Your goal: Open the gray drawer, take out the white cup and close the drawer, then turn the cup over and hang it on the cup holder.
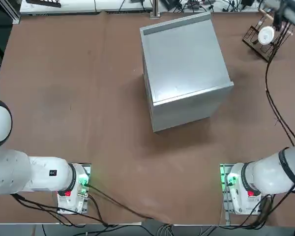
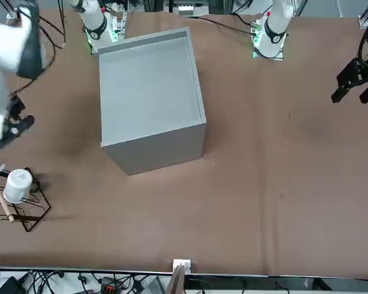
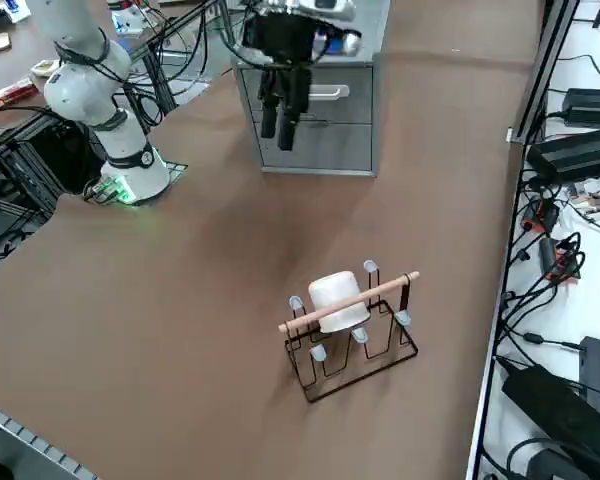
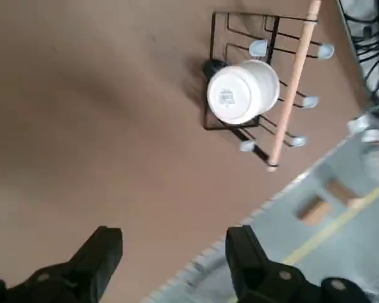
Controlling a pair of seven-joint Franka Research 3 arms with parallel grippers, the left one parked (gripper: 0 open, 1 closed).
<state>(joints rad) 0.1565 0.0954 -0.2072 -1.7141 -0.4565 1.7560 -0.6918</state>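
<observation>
- The cup (image 3: 338, 298) hangs upside down on the rack (image 3: 352, 335), with its round flat base (image 4: 227, 98) facing up.
- The cup is close to the rack's long wooden rod (image 3: 348, 303).
- The rack stands on the brown counter (image 1: 78, 98), near its far right corner and well apart from the cabinet (image 1: 184, 69).
- The cabinet is a big gray box in the middle of the counter.
- Its drawer (image 3: 320, 97) is shut, with the front flat against the box and a pale handle (image 3: 325, 92) across it.
- The right hand (image 3: 281, 118) is up in the air, between the cabinet and the rack.
- Its two dark fingers (image 4: 95, 259) are spread apart with nothing between them.
- From the wrist view, the cup and rack are down below the hand, a good way off.
- The hand touches nothing.
- Black cables (image 3: 570, 250) lie along the counter's edge by the rack.
</observation>
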